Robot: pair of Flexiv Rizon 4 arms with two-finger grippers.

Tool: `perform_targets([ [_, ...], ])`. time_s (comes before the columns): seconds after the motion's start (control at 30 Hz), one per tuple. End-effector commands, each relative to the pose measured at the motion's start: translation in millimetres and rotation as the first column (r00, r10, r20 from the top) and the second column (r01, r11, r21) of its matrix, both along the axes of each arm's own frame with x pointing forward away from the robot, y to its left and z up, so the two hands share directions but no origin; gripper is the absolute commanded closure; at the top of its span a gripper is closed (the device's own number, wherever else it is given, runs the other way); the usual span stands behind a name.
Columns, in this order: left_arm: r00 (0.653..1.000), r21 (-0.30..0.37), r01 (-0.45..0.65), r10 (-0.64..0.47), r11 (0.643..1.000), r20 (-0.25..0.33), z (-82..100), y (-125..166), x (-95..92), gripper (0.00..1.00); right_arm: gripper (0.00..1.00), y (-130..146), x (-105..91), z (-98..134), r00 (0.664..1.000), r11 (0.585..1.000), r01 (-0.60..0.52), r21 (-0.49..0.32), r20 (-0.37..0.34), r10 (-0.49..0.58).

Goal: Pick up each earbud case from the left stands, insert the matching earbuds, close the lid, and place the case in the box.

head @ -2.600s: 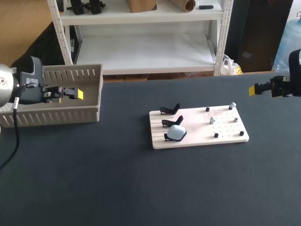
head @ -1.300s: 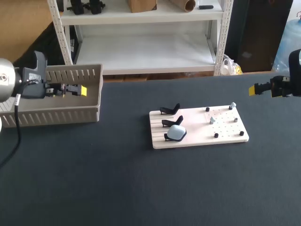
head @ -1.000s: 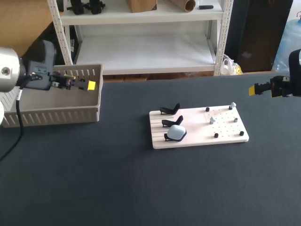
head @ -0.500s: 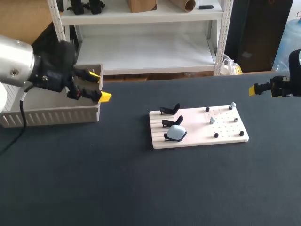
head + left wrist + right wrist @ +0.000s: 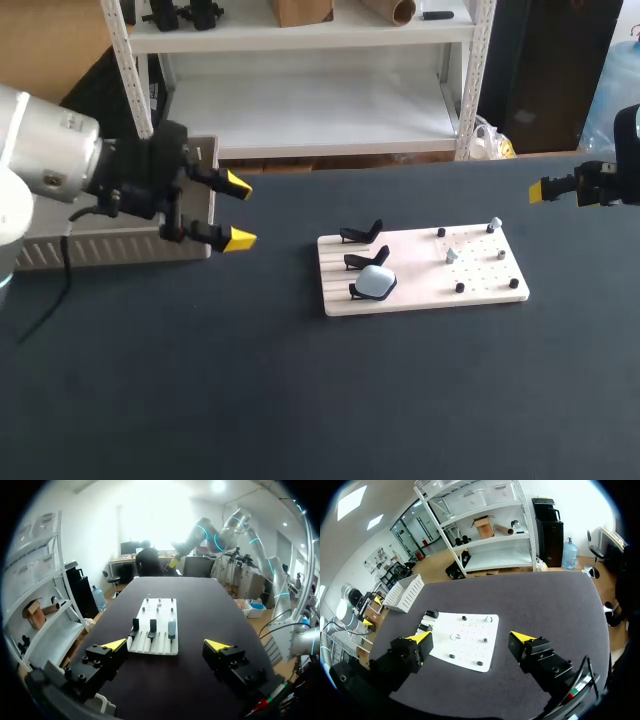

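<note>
yellow-tipped left end effector (image 5: pixel 240 212) released beside box (image 5: pixel 110 251) | right end effector (image 5: pixel 470 638) released | blue case (image 5: pixel 376 283) on board (image 5: pixel 415 268)

A pale blue rounded earbud case (image 5: pixel 375 283) rests closed on the nearest of three black stands (image 5: pixel 365 260), well ahead of the left jaws. The grey slotted plastic box (image 5: pixel 100 250) sits just behind those jaws.
</note>
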State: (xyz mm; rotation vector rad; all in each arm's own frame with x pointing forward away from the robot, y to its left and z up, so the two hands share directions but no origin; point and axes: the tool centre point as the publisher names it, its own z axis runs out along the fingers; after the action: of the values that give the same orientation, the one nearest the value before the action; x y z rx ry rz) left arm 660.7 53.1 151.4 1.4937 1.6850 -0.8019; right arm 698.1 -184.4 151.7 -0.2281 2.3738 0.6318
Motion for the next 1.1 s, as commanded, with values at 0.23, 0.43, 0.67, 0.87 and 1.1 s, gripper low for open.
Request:
perform_targets([
  [0.23, 0.995, 0.005, 0.095, -0.095, 0.995, 0.000, -44.9, -43.5, 13.4, 0.00, 0.00, -0.8, 1.3, -1.1, 1.000, 1.000, -0.005, 0.003, 0.000, 0.005],
  [0.43, 0.991, 0.007, 0.132, -0.132, 0.991, 0.008, -59.1, -61.1, 12.3, 0.09, 0.00, -0.8, 1.3, -1.1, 1.000, 1.000, -0.005, 0.003, 0.000, 0.005],
  [0.67, 0.991, 0.003, 0.134, -0.134, 0.991, -0.026, -74.7, -76.1, 15.0, 0.44, 0.00, -0.8, 1.3, -1.1, 1.000, 1.000, -0.005, 0.003, 0.000, 0.005],
  [0.87, 0.988, 0.001, 0.152, -0.152, 0.988, -0.035, -84.4, -85.9, 13.4, 0.29, 0.00, -0.8, 1.3, -1.1, 1.000, 1.000, -0.005, 0.003, 0.000, 0.005],
  [1.1, 0.986, -0.014, 0.160, -0.161, 0.987, -0.044, -90.5, -96.3, 14.7, 0.35, 0.00, -0.8, 1.3, -1.1, 1.000, 1.000, -0.005, 0.003, 0.000, 0.005],
])
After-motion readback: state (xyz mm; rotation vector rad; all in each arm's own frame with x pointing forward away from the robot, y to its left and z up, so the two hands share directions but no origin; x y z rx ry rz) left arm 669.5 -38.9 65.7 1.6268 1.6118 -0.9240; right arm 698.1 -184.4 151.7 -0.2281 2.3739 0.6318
